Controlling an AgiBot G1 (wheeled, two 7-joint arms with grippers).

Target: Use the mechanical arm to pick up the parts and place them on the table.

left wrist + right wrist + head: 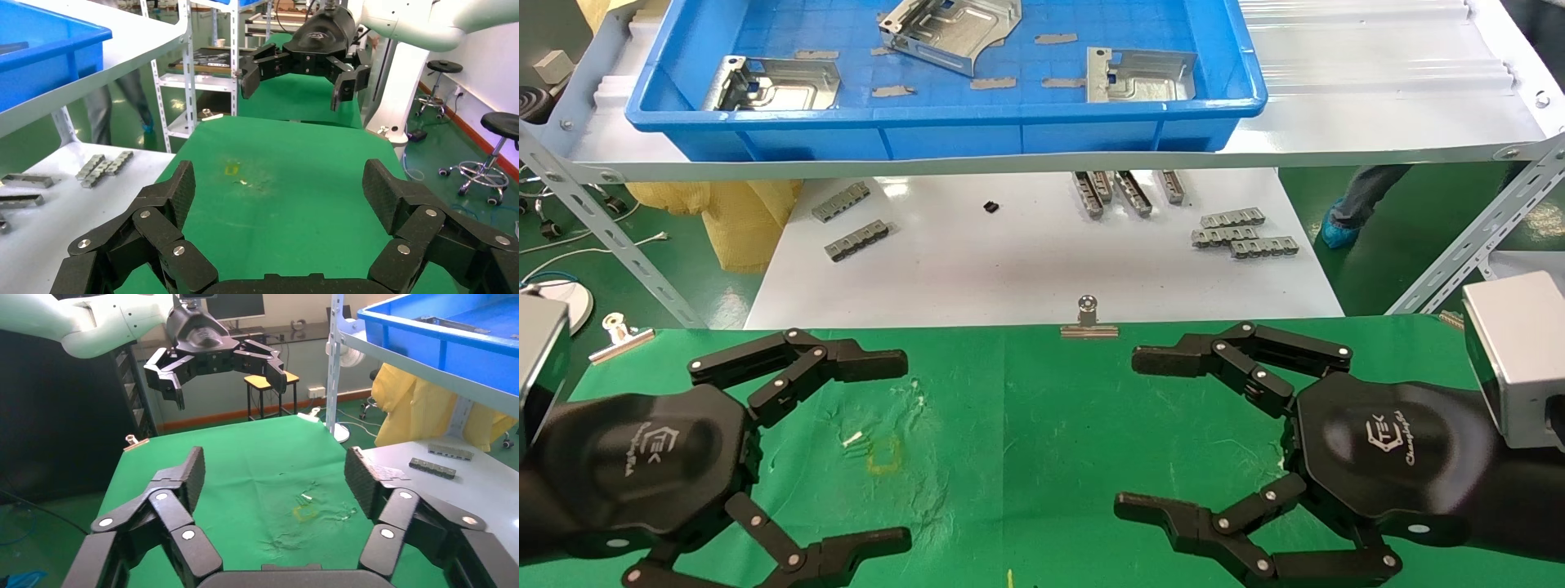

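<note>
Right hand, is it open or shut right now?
Open: the right hand has its fingers spread wide above the table, holding nothing.

This is a workshop: metal shelves [183,73], a blue bin [944,122] of metal parts [948,33], rolling stools [489,153].

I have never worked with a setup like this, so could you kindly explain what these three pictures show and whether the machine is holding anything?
This is a two-armed robot. The large picture comes from its head camera, looking down; the other two come from cameras on each wrist, each looking past its own fingers at the opposite arm. The left gripper and right gripper both hover open and hold nothing, above the table with its green cloth. Beyond it a blue tray on a white shelf holds three silver parts. Small grey bars lie on the white tabletop below the shelf.
</note>
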